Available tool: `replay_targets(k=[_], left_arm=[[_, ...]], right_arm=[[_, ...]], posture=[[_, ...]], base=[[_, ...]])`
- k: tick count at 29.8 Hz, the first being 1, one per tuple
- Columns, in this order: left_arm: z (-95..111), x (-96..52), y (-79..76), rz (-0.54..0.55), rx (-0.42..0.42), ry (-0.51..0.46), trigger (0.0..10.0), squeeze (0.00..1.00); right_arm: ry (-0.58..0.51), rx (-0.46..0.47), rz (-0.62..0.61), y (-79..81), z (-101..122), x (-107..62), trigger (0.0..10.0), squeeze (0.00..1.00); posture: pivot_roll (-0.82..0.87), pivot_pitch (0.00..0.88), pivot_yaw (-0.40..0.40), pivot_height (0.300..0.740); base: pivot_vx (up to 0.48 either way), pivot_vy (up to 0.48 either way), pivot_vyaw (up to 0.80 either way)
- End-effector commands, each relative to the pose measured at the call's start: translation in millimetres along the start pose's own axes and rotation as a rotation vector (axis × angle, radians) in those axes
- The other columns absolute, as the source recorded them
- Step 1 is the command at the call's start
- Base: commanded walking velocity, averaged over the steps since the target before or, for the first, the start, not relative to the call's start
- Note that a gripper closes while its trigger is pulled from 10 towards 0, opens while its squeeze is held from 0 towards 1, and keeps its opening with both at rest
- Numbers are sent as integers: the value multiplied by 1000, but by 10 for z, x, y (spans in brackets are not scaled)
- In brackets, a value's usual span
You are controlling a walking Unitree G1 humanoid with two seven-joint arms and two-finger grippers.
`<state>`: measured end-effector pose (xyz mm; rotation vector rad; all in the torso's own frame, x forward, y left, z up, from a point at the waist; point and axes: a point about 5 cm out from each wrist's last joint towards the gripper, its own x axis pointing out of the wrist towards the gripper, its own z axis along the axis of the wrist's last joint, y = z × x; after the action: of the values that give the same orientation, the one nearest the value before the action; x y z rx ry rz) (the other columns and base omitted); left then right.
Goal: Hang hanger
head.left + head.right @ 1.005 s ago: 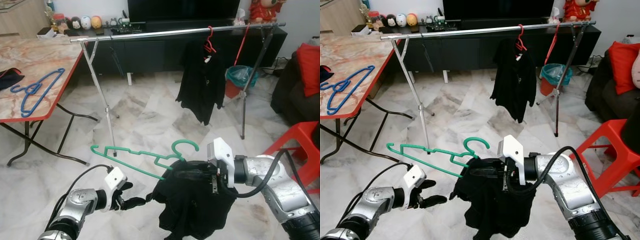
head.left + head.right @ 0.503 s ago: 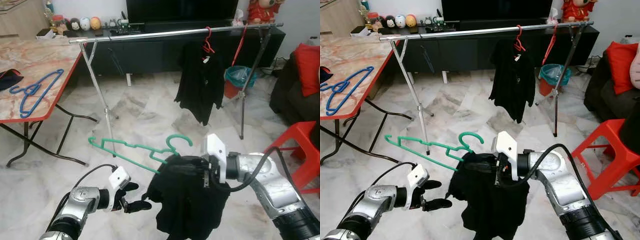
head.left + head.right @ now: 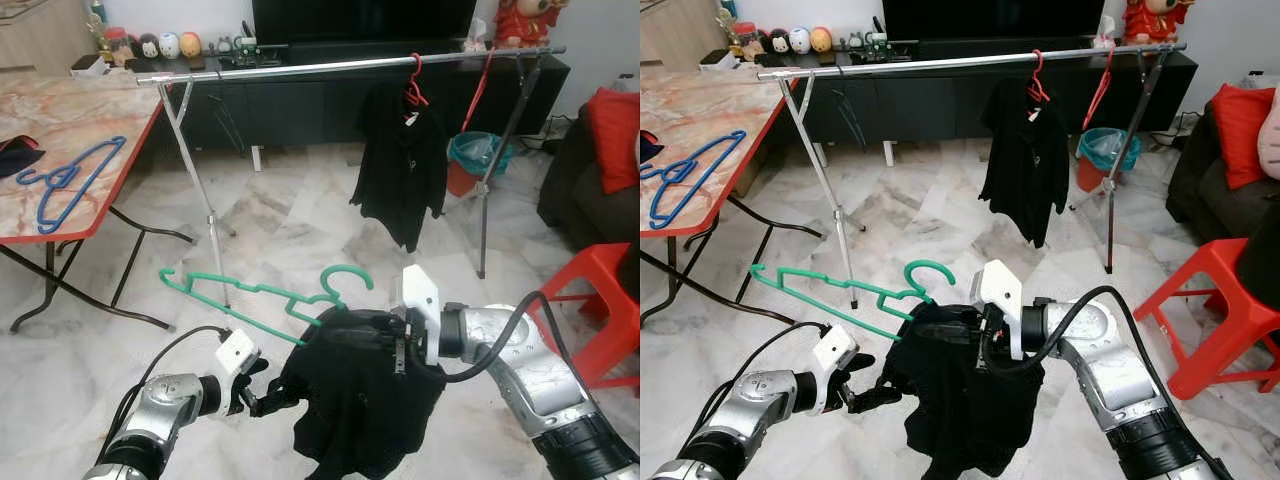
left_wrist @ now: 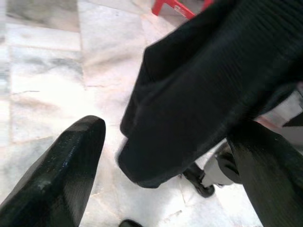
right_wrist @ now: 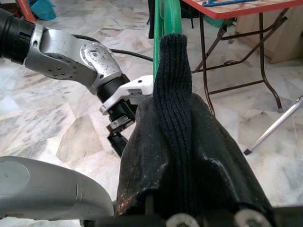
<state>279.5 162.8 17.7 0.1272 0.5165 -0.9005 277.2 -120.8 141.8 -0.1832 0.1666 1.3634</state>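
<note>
We are standing in a home living room: a marble floor [image 3: 290,225], a TV cabinet [image 3: 330,95] with figurines [image 3: 160,45], a sofa [image 3: 590,190], a clothes rack [image 3: 300,68].

The long rail [image 3: 300,69] held a thin, dark, empty hanger on the left; a hung black shirt [image 3: 400,165] blocked its right part.

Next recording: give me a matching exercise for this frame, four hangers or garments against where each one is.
Things:
1. green hanger
2. blue hanger
3. red hanger
4. black garment

Places:
A. lying on the marble-topped table
B. hooked on the rack rail, carrying a dark shirt
C. bunched at the right gripper, left gripper at its edge
D. sticking out of the bunched cloth, off the rail

Pairs: 1-D, 2-A, 3-B, 4-C
</note>
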Motion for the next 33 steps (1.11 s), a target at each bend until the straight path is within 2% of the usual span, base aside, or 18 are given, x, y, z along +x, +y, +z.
replay_targets(k=[1, 4, 5, 6, 7, 8, 15, 20, 33], left_arm=[[20, 19, 25, 40, -4, -13, 10000, 0], [21, 33, 25, 52, -3, -12, 10000, 0], [20, 47, 24, 66, -12, -18, 5451, 0], [20, 47, 24, 66, -12, -18, 5451, 0], [20, 55, 24, 77, -18, -22, 4000, 0], [18, 58, 23, 77, -21, -23, 0, 0], [-13, 47, 29, 80, -25, -10, 0, 0], [-13, 33, 63, 128, -37, -18, 0, 0], [34, 41, 72, 119, -67, -53, 0, 0]], right_arm=[[-36, -56, 26, 5, 162, 33, 10000, 0], [-36, -57, 26, 3, 165, 31, 10000, 0], [-35, -57, 26, 3, 168, 28, 10000, 0], [-35, -57, 26, 3, 168, 28, 10000, 0], [-35, -56, 27, 3, 168, 28, 10000, 0], [-35, -56, 27, 4, 166, 28, 10000, 0], [-32, -52, 21, 0, 155, 20, 10000, 0], [-30, -49, 13, -7, 143, 10, 10000, 0], [-24, -33, -2, -18, 103, -13, 10000, 0]], posture=[[9, 1, 14, 740], [8, 1, 14, 740], [7, 1, 14, 740], [7, 1, 14, 740], [8, 1, 14, 740], [8, 1, 14, 740], [9, 3, 16, 740], [9, 3, 16, 740], [9, 4, 16, 740]], base=[[0, 0, 0], [0, 0, 0], [0, 0, 0], [0, 0, 0], [0, 0, 0], [0, 0, 0], [0, 0, 0], [0, 0, 0], [0, 0, 0]])
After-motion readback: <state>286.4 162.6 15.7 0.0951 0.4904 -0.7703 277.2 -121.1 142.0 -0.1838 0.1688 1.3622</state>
